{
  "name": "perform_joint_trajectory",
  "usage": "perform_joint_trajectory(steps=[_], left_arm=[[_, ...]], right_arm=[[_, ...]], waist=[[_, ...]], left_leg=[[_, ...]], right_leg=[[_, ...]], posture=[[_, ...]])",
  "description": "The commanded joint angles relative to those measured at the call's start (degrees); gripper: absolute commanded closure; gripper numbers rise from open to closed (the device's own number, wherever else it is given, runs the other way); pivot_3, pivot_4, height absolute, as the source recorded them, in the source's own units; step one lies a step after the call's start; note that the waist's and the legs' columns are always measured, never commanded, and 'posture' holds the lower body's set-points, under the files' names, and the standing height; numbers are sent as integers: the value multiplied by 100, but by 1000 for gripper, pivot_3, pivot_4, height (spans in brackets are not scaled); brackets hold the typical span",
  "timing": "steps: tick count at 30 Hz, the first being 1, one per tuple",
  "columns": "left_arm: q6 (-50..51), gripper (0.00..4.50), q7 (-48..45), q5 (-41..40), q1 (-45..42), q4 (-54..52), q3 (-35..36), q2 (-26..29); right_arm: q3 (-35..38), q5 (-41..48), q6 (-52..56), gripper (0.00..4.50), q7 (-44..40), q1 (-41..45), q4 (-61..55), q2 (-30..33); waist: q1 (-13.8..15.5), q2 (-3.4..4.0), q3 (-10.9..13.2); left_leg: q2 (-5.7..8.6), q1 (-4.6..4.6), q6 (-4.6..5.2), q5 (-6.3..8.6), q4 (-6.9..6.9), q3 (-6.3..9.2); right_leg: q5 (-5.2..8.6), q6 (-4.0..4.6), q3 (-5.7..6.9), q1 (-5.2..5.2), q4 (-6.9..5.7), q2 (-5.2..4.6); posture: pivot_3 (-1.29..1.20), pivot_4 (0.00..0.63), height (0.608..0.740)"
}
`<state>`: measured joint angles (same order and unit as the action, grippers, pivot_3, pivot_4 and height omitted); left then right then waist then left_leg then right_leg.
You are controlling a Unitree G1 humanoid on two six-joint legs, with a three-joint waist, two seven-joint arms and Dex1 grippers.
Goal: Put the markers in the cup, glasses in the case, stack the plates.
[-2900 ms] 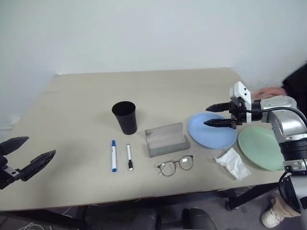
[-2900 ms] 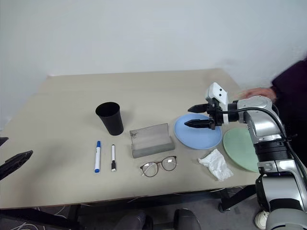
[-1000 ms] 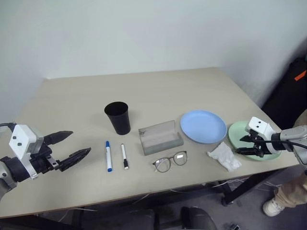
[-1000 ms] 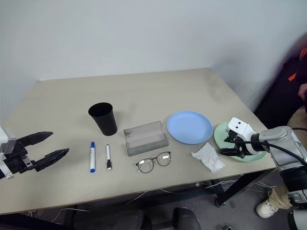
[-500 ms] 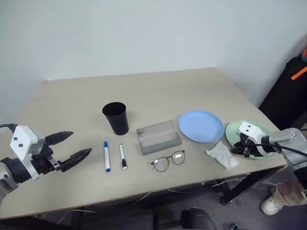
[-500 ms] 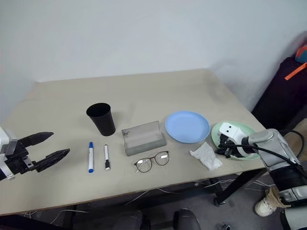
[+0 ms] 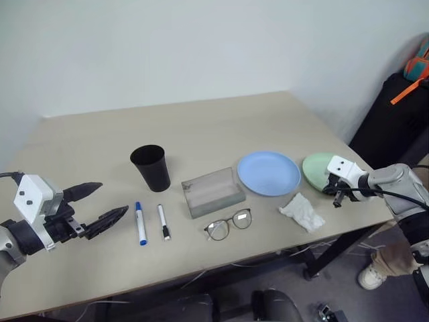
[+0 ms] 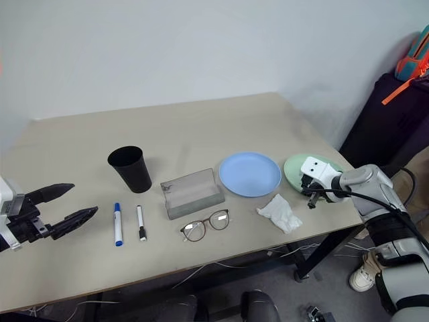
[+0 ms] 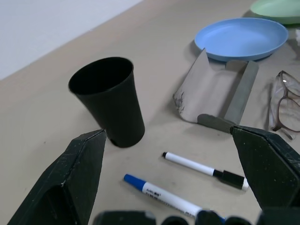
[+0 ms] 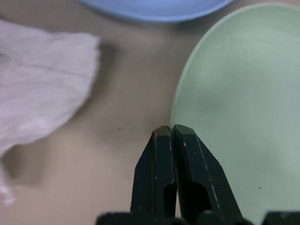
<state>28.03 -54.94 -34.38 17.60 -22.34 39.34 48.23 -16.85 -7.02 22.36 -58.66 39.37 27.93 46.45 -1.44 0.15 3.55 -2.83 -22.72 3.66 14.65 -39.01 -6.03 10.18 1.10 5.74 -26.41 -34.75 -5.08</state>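
Note:
The black cup stands upright left of centre. In front of it lie two markers, one blue-capped and one black-capped. The grey case sits open, with the glasses just in front of it. To its right is the blue plate, and beyond that the green plate. My right gripper is shut on the green plate's near rim. My left gripper hangs open near the front left, pointing at the markers.
A crumpled white tissue lies in front of the plates, close to my right gripper. The table's right corner is just past the green plate. A dark bag with orange trim stands off the table at the right.
My right gripper has shut on the green plate's near rim and moved the plate forward. The camera has shifted. The left gripper and the other objects have stayed put.

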Motion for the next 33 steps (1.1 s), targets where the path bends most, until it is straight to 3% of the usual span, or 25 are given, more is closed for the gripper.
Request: perform_joint_trajectory(steps=[1, 7, 12, 20, 33], left_arm=[[-81, 0, 58, -26, -51, -164, 71, 0], [-51, 0, 104, -45, -68, -185, 74, -6], [-49, 0, 124, -57, -27, -218, 116, -13], [-51, 0, 165, -53, -19, -225, 105, -28], [-23, 0, 182, -78, -15, -244, 140, -33]], right_arm=[[120, -153, -546, 4464, 272, 513, 135, -132], [119, -195, -1297, 4464, 288, 848, 330, -389], [-28, -4, -1619, 4464, -405, 877, -190, -661], [-294, 237, -1434, 4464, -1349, 504, -1172, -855], [-547, -5, -1466, 4464, -1439, 368, -1199, -978]], waist=[[-5, 0, 0], [10, -3, -1], [16, -7, -3], [17, -7, -3], [20, -8, -2]], left_leg=[[0, 0, 0, 0, 0, -9], [-6, 10, -20, 11, 3, -19], [7, 10, -44, 38, 6, -14], [6, 14, -75, 57, 17, 17], [0, 15, -75, 56, -5, 11]], right_leg=[[-19, -1, -2, -4, 1, -3], [-47, 25, -9, -8, -7, 5], [-125, 59, -22, -12, -10, 11], [-133, 48, -4, -13, -19, 28], [-126, 59, 1, -6, -17, 22]], posture=[[0, 0, 737], [0, 0, 737], [0, 0, 737], [0, 0, 737], [0, 0, 737]])
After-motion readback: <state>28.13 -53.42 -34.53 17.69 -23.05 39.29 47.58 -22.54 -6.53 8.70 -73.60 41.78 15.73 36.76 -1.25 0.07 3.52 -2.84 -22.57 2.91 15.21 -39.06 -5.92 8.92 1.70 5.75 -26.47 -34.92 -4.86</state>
